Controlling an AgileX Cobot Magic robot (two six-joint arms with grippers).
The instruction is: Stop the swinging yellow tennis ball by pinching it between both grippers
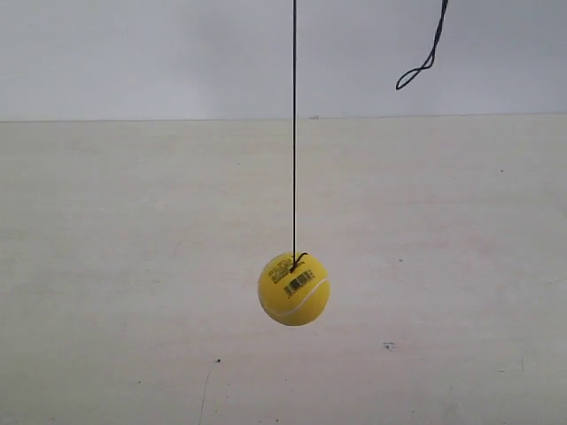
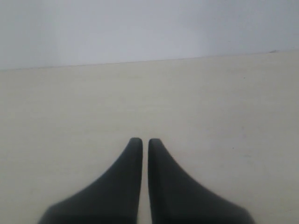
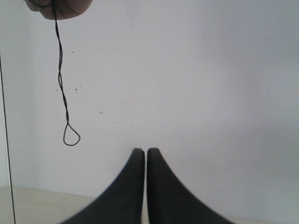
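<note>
The yellow tennis ball [image 1: 293, 289] hangs on a thin black string [image 1: 294, 124] above the pale table, barcode print facing the exterior camera. Neither gripper shows in the exterior view. My left gripper [image 2: 145, 141] is shut with nothing between its black wedge jaws; only bare table lies ahead of it, and the ball is out of that view. My right gripper [image 3: 145, 151] is shut too, empty, pointing at the white wall. The ball's string [image 3: 6, 140] runs down the edge of the right wrist view; the ball itself is hidden there.
A loose end of black cord with a small loop [image 1: 423, 62] dangles at the exterior view's upper right; the same loop [image 3: 71, 135] hangs from a hand [image 3: 58, 8] in the right wrist view. The cream table [image 1: 133, 266] meets a white wall [image 1: 133, 53].
</note>
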